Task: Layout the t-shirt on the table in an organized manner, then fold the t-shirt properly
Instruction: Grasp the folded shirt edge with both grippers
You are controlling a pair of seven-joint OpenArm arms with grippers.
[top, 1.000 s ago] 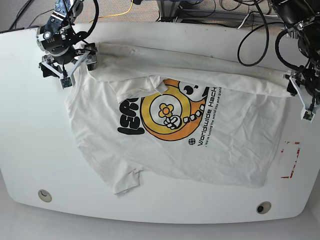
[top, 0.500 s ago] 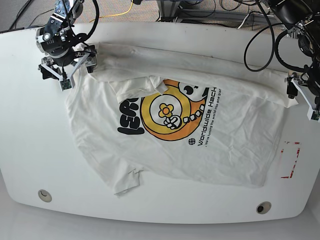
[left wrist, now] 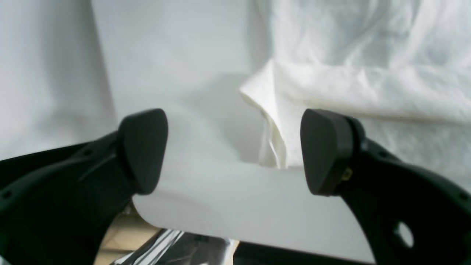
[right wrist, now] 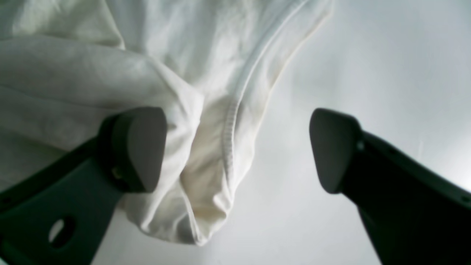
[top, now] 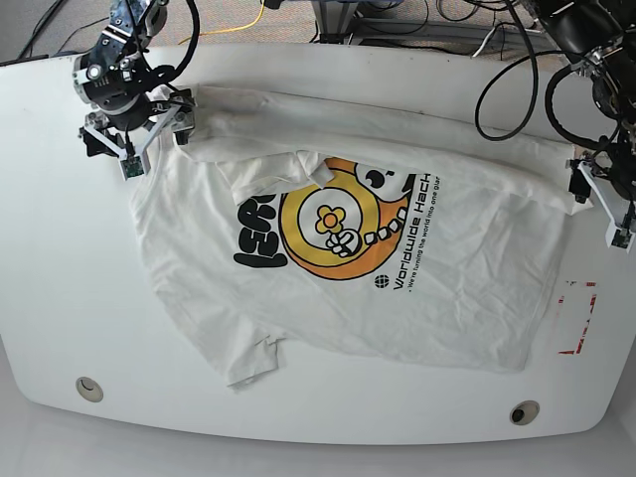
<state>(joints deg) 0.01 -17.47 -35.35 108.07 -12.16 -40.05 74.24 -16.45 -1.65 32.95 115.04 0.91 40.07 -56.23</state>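
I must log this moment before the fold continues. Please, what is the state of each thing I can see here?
t-shirt: lying print up, wrinkled, far edge folded over, not gripped.
left pincer: open, beside the shirt's folded corner.
right pincer: open, over a shirt corner.
table: partly covered by the shirt.

Beyond the far edge of the desk lies a strip of beige floor (top: 253,25). A yellow cable (top: 237,27) runs across it at the far left of centre, and black cables (top: 452,12) tangle farther right. A grey metal frame (top: 343,18) stands at the far middle. The light is bright and even. Along the near edge, pale floor shows.
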